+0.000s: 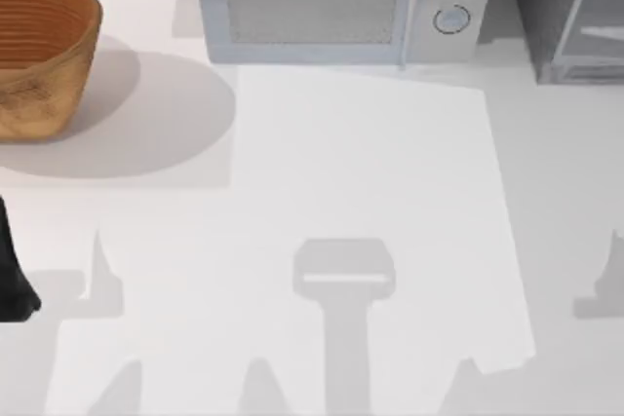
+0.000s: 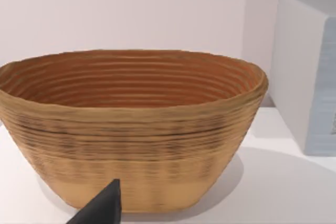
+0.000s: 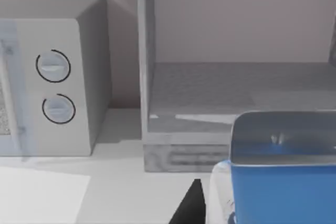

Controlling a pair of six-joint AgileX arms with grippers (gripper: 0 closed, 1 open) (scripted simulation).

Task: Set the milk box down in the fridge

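Note:
The milk box (image 3: 283, 182) shows its blue top and white edge close up in the right wrist view. My right gripper (image 3: 262, 214) is shut on it, with one dark finger (image 3: 191, 205) against its side. The box hangs just in front of the fridge (image 3: 210, 93), whose grey inner floor lies open to view behind a light frame post. In the top view the fridge (image 1: 570, 17) stands at the back right corner. My left arm (image 1: 12, 280) is parked at the table's left edge, and one of its fingertips (image 2: 102, 205) points at the basket.
A light-grey microwave (image 1: 336, 2) with two round knobs stands at the back centre, just left of the fridge. A woven basket (image 1: 44, 51) sits at the back left. A patch of brighter light covers the middle of the white table.

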